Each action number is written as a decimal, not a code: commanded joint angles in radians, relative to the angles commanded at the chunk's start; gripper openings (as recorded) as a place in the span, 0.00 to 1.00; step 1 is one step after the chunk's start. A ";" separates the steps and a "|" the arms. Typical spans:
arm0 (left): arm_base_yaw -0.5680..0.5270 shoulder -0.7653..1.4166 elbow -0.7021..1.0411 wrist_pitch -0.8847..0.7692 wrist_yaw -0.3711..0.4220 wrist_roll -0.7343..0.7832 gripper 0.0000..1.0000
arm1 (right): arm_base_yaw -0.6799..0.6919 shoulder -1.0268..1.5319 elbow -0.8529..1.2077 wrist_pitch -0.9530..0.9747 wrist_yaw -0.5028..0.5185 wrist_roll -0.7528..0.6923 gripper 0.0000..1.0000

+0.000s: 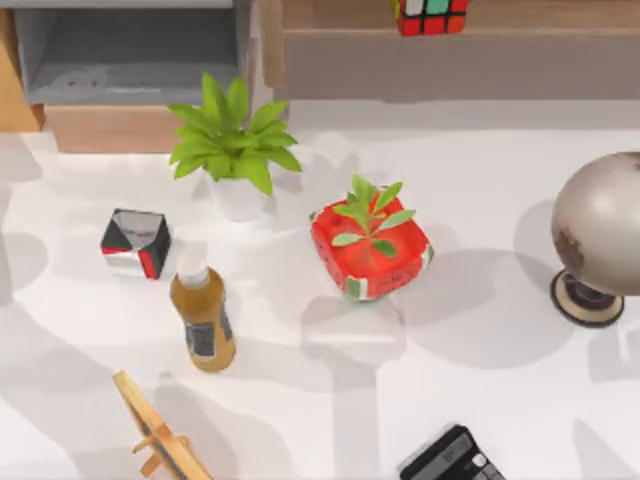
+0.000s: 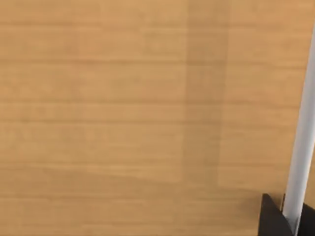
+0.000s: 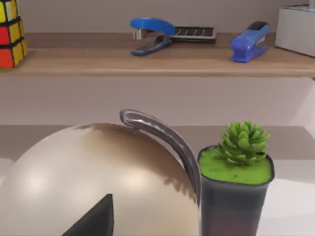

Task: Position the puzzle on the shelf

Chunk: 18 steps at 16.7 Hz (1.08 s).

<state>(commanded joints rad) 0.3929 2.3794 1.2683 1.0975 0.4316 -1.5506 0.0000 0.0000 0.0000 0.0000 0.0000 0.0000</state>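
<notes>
Beige globe point(image 3: 98, 182) looms nearest the right wrist camera, beside one potted succulent point(image 3: 236, 182). Behind them, one puzzle point(image 1: 432, 15) sits square on the shelf point(image 1: 340, 15), a cube with no long axis, showing red, green and white squares split by black lines. Two blue staplers point(image 3: 150, 34) lie on that shelf. Neither gripper's opening can be told.

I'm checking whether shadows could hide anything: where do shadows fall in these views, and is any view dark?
Top view: soft grey shadows spread across the white table, largest beside the globe and below the red planter. Left wrist view: a faint vertical shadow band crosses the wood panel. Right wrist view: evenly lit; the puzzle sits clear on the shelf. None is dark.
</notes>
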 joint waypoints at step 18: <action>0.000 0.000 0.000 0.000 0.000 0.000 1.00 | 0.000 0.000 0.000 0.000 0.000 0.000 1.00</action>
<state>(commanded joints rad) 0.3928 2.3795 1.2684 1.0973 0.4315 -1.5506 0.0000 0.0000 0.0000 0.0000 0.0000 0.0000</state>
